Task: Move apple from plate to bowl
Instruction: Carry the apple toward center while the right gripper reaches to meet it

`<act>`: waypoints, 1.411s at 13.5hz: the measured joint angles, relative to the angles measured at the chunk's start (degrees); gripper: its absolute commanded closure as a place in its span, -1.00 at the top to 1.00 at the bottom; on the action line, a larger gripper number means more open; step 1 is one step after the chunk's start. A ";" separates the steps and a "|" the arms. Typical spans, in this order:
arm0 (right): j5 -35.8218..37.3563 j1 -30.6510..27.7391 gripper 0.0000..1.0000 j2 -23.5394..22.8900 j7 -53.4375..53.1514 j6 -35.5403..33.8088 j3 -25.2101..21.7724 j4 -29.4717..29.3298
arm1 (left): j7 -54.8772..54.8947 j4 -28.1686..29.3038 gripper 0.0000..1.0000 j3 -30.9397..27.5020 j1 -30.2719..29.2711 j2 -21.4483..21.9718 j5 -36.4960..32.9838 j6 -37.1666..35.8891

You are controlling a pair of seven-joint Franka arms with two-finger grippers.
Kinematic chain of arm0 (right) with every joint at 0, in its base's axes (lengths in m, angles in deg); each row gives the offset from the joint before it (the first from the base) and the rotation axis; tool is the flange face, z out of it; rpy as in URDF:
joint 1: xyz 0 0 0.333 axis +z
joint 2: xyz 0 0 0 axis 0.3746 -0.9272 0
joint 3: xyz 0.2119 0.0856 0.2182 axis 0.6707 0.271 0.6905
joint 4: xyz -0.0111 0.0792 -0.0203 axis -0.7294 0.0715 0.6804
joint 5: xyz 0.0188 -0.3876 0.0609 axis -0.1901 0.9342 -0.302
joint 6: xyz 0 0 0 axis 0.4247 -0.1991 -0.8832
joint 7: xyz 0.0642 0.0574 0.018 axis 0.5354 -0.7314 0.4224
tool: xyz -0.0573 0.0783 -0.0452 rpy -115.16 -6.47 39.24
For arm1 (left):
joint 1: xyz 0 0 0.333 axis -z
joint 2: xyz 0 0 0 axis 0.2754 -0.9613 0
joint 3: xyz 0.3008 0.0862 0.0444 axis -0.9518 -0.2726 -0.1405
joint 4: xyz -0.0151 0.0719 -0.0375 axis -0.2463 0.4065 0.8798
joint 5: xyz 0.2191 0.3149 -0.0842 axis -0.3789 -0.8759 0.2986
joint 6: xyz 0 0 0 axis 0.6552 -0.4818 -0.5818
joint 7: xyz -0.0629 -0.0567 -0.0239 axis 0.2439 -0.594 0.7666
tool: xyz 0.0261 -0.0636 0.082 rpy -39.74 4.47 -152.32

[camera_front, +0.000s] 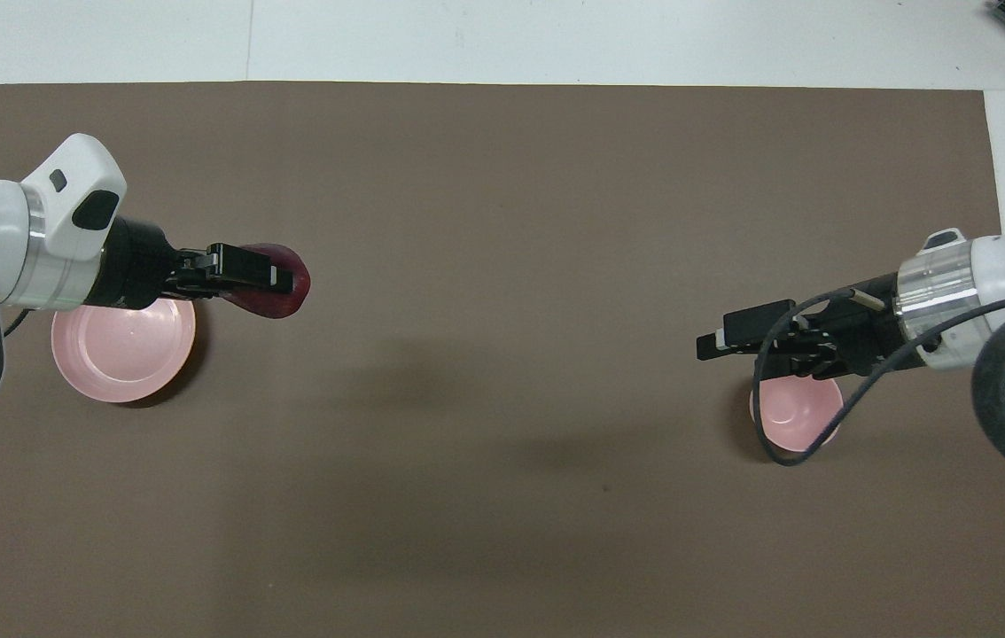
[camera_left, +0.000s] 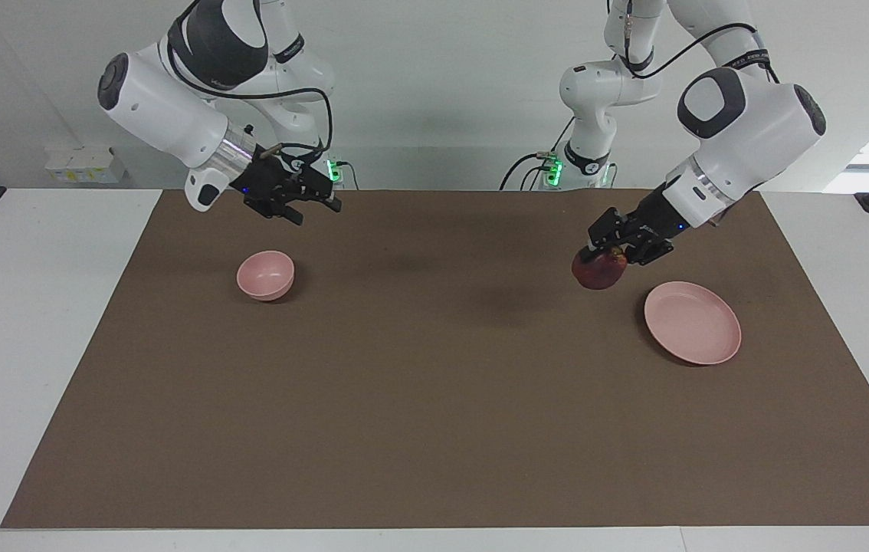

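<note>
1. Brown rectangular table mat (camera_left: 434, 399): it is lying bare between the two dishes. You are carrying over a long open stretch; a fruit dropping here would likely be rolling away.

2. Flat round pale pink plate (camera_left: 699, 337): it is sitting empty toward the left arm's end of the table.

3. Small deep round pale pink bowl (camera_left: 265, 274): it is waiting well apart from the plate, toward the right arm's end. Its narrow mouth is leaving little margin, so an off-centre release could be bouncing the fruit off the rim or tipping the bowl.

4. Right gripper (camera_left: 312, 205): it is hanging over the mat near the bowl with its jaws spread and nothing in them. If a handover is coming, you are risking a collision or a mistimed release.

5. Left gripper (camera_left: 609, 247): it is clenching the fruit from above, over the mat beside the plate.

6. Small round dark red apple (camera_left: 599, 270): it is hanging below the fingertips, in the air. The hold looks to be high on a smooth curved skin, so a quick swing could be slipping it free.
</note>
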State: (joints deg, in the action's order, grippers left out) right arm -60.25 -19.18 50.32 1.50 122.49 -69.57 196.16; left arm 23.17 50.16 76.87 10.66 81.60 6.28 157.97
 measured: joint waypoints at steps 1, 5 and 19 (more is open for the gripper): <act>-2.13 0.83 1.00 -0.41 -1.22 0.90 0.05 0.54 | 0.00 0.00 -1.00 0.23 0.01 0.58 2.52 -0.95; -8.46 6.12 1.00 -1.10 -10.57 9.55 0.16 2.41 | 0.00 0.77 -1.00 2.16 0.21 2.21 12.08 -3.52; -16.98 18.50 1.00 -7.21 -52.87 23.15 0.46 -1.73 | -3.54 6.93 -1.00 3.07 13.13 6.78 18.05 8.05</act>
State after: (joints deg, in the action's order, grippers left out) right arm -77.24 -0.68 43.10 -51.36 145.65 -69.11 194.44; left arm 19.63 57.08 79.94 23.79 88.39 24.32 166.03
